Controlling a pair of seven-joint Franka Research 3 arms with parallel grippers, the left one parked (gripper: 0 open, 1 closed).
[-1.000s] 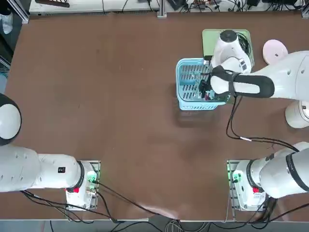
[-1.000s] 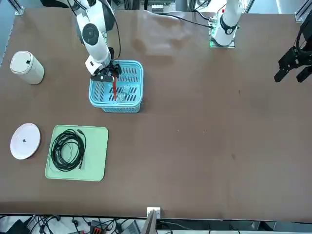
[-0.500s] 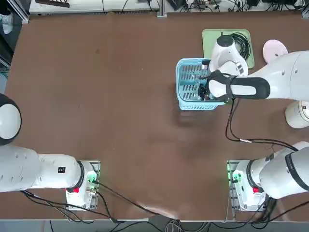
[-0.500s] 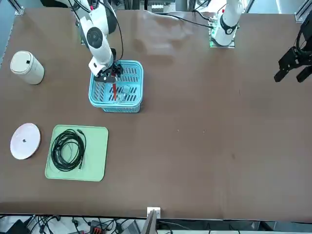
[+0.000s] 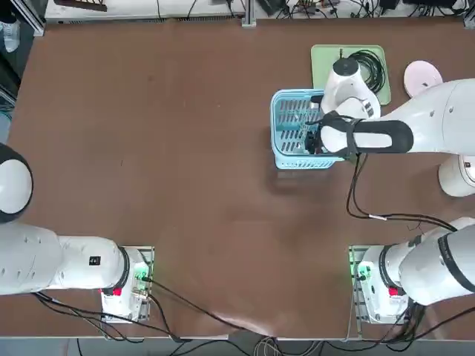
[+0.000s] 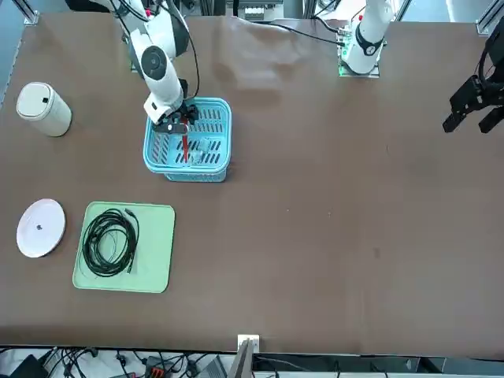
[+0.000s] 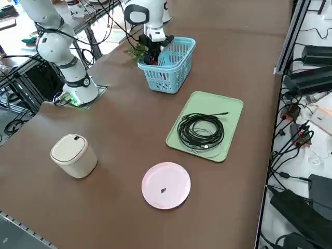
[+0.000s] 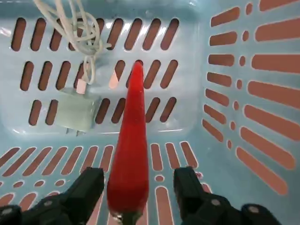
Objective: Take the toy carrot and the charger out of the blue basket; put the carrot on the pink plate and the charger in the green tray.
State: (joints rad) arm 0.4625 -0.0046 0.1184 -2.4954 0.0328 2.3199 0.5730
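Right gripper point(image 8: 136, 194) inside blue basket point(image 8: 262, 98), jaws spread, nothing gripped. Toy carrot point(image 8: 132, 150) leans against slatted wall, thick end between fingers point(image 8: 86, 187), gaps both sides; long axis runs straight away from jaws. Charger point(image 8: 77, 110) on basket floor beside carrot tip.

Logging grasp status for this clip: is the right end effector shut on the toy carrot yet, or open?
Open. In the wrist view the right end effector straddles the toy carrot inside the blue basket, with gaps showing between both fingers and the carrot.
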